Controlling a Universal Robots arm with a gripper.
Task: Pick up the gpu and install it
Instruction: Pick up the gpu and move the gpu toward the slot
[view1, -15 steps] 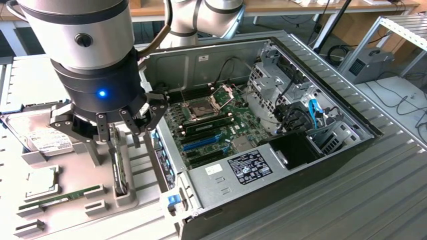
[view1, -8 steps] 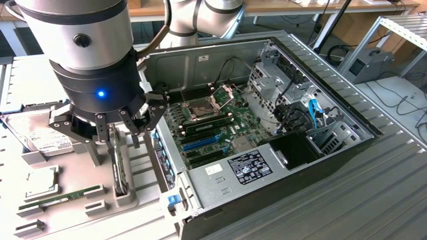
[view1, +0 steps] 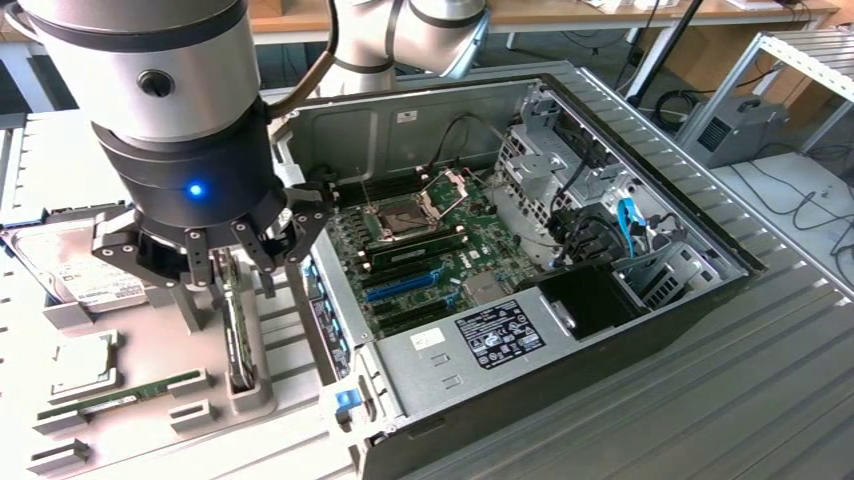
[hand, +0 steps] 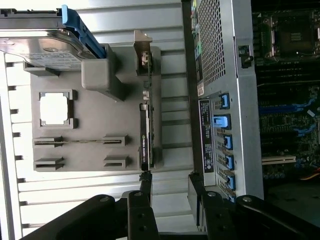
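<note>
Gripper (view1: 224, 285): my jaws stand wide apart and hold nothing. I hang low over the gray holder tray (hand: 95, 110), at the tray edge nearest the computer case (view1: 387, 125). In the wrist view, one of my black fingers (hand: 145, 187) lines up with the end of the graphics card, just short of it; the other finger sits over the gap between tray and case. The ribbed metal table (view1: 641, 400) carries everything. The case is the biggest item: it lies on its side with the side panel off, on the exterior view's right. The green motherboard (view1: 427, 250) inside faces up, with a blue slot (view1: 400, 287) showing on it. The tray lies just beside the case, on the exterior view's left, and its raised blocks keep the parts in place. The hard drive (view1: 74, 270), silver with a white label, rests tilted at the tray end farthest from the case. The graphics card (view1: 240, 335) stands on its long edge in the tray's slotted holder, on the side closest to the case, directly under my wrist and apart from my fingers. It is seen edge-on, thin and dark. The square processor chip (view1: 83, 365) lies flat in its own frame, well apart from the card. The thin green memory stick (view1: 127, 393) stands on its long edge between two blocks, near the chip.
</note>
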